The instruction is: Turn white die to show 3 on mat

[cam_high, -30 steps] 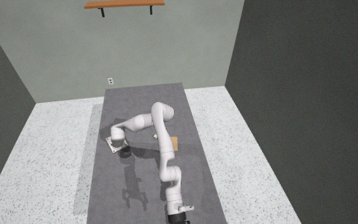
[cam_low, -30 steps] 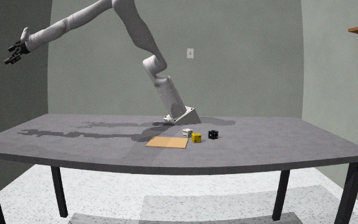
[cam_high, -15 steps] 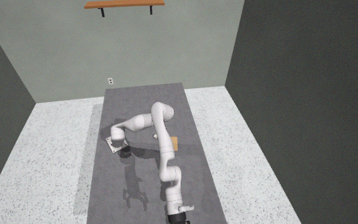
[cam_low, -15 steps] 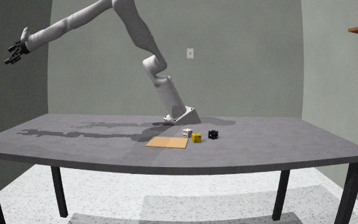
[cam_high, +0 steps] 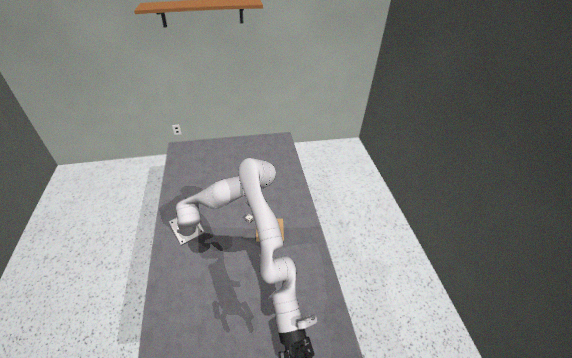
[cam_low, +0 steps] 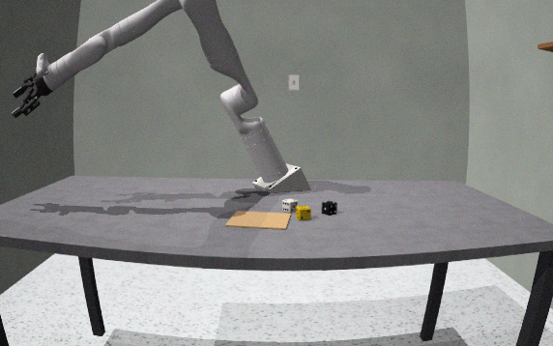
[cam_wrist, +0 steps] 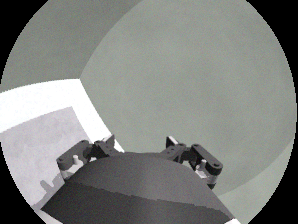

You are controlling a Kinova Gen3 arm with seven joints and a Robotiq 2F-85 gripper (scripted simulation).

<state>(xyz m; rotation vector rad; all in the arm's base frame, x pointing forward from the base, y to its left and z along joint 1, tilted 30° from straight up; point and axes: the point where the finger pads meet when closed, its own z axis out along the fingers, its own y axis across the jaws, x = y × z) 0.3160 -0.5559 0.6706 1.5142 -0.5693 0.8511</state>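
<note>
The white die (cam_low: 289, 205) lies on the grey table just off the far right corner of the tan mat (cam_low: 258, 219); it also shows in the top view (cam_high: 248, 218) beside the arm. A yellow die (cam_low: 304, 213) lies right of the mat and a black die (cam_low: 329, 208) further right. The mat is partly hidden under the arm in the top view (cam_high: 278, 229). My gripper (cam_low: 21, 100) is open and empty, high in the air far left of the dice, beyond the table's end. In the wrist view the open fingers frame only wall and floor.
The arm's base (cam_low: 282, 180) stands on the table just behind the dice. A wooden shelf (cam_high: 198, 7) hangs on the back wall. A wall socket (cam_low: 293, 81) sits on the wall behind the table.
</note>
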